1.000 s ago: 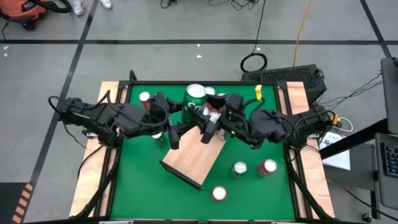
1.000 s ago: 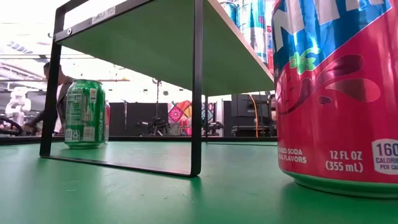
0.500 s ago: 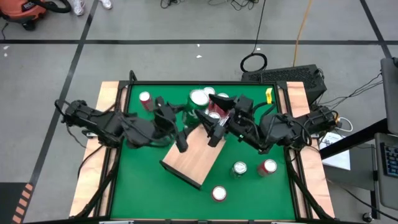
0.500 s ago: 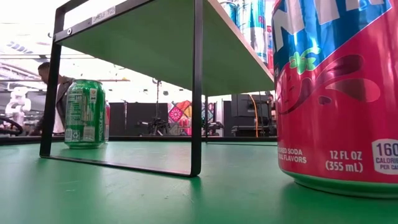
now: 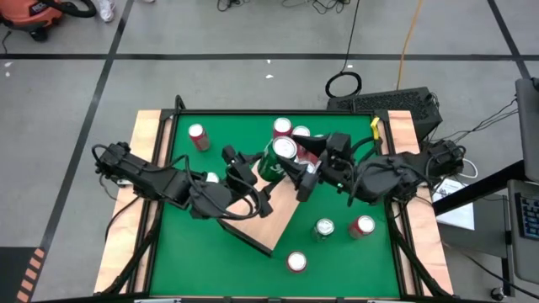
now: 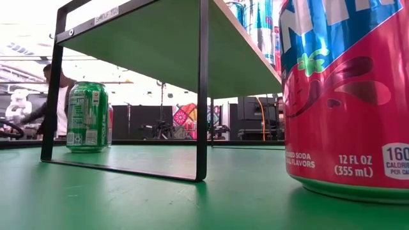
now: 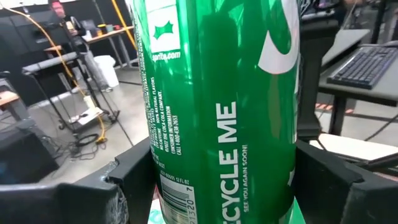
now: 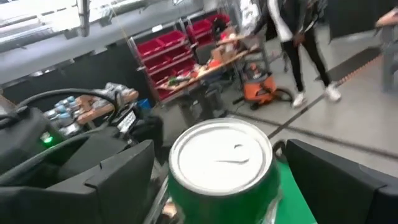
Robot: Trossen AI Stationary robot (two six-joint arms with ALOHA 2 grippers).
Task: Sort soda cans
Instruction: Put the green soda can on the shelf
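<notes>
Landmark: the wooden shelf board (image 5: pixel 268 220) mid-counter (image 5: pixel 181 261). Far off its left, a red can (image 5: pixel 199 136) stands alone near the counter's back edge. The left claw (image 5: pixel 253 187), over the board's back end, clamps the green Sprite can (image 5: pixel 278 156). The right claw (image 5: pixel 305 178) straddles that can's top; whether its fingers press it, I cannot tell. Three cans (image 5: pixel 324 228) stand in open green right of the board.

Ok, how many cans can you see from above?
At least 8: red can far left; one under the left arm; two cans at the far edge; green can centre; three cans near right. Arms may hide more.
</notes>
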